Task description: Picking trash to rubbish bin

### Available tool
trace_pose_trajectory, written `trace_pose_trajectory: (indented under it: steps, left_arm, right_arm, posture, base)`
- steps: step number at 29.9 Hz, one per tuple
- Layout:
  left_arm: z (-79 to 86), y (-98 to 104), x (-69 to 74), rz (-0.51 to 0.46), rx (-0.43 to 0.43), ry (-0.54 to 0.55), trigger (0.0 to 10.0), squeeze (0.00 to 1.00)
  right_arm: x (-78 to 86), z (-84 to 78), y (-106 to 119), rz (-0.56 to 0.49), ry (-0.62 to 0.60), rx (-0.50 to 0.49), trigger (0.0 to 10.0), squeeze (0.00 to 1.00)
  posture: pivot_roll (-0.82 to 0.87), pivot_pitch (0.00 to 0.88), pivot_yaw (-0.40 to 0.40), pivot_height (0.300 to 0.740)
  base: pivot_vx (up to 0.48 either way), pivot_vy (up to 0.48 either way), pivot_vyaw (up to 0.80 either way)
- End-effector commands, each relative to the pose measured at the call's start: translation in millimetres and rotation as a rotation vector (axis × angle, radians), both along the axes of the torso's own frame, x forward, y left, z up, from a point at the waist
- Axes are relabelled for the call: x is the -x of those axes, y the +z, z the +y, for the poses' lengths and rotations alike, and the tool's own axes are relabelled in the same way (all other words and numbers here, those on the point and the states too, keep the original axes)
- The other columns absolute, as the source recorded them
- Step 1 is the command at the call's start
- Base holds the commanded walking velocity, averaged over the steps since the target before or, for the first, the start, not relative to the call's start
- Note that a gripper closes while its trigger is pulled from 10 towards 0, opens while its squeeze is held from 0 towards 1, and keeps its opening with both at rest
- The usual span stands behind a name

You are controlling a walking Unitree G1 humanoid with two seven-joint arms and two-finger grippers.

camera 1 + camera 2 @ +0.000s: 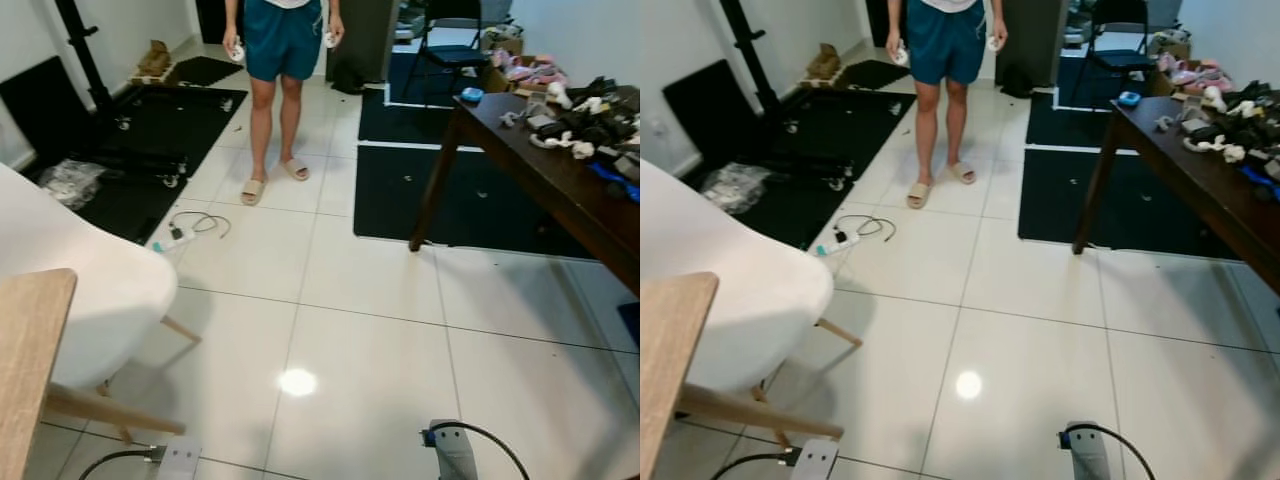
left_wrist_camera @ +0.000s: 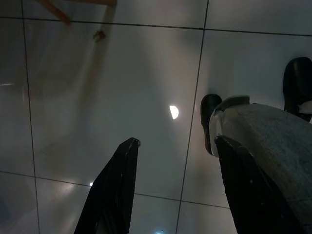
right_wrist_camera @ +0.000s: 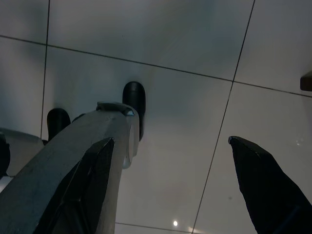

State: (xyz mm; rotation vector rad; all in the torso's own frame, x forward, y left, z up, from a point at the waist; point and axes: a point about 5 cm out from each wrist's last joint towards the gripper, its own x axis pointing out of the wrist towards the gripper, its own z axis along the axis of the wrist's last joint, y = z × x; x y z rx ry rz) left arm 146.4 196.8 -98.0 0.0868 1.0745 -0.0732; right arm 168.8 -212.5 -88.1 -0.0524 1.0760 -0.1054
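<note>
A crumpled clear plastic bag [image 1: 70, 182] lies on the black mat [image 1: 150, 150] at the far left. Small white scraps [image 1: 226, 103] dot the same mat. On the tiles near it lies a white power strip with a coiled cable [image 1: 185, 232]. Both arms hang low, their wrists [image 1: 180, 458] [image 1: 453, 450] at the bottom edge of the eye views. My left gripper [image 2: 176, 140] is open over bare floor tile, nothing between its fingers. My right gripper [image 3: 171, 141] is open too, also over tile, beside my own grey leg [image 3: 73, 161] and black foot [image 3: 134, 100].
A person in blue shorts [image 1: 282, 38] stands ahead holding white controllers. A white chair [image 1: 80, 280] and a light wooden tabletop [image 1: 30, 350] are close on my left. A dark wooden table [image 1: 560, 185] with clutter stands on the right, more black mats [image 1: 480, 200] under it.
</note>
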Motion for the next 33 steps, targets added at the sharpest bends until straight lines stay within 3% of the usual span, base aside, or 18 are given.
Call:
trace_pose_trajectory:
  steps: [1, 7, 33]
  left_arm:
    - [7.5, 0, 2.2, 0.022, -0.024, -0.019, 10.0, 0.0]
    - [9.2, 2, -1.7, 0.017, -0.007, -0.021, 10.0, 0.0]
    - [-10.5, -3, 4.2, 0.027, 0.045, -0.041, 10.0, 0.0]
  right_arm:
    - [7.1, 0.3, -3, 0.015, -0.021, -0.005, 10.0, 0.0]
    - [13.5, 0.4, -6, 0.03, -0.029, -0.004, 10.0, 0.0]
    - [13.4, -10.1, -3, 0.027, 0.003, 0.012, 10.0, 0.0]
  posture:
    - [0.06, 0.053, 0.056, 0.74]
    - [0.06, 0.057, 0.048, 0.74]
    - [0.05, 0.053, 0.0, 0.74]
  base:
    - [0.0, 0.0, 0.0]
    - [0.041, 0.0, 0.0]
    - [0.328, 0.0, 0.0]
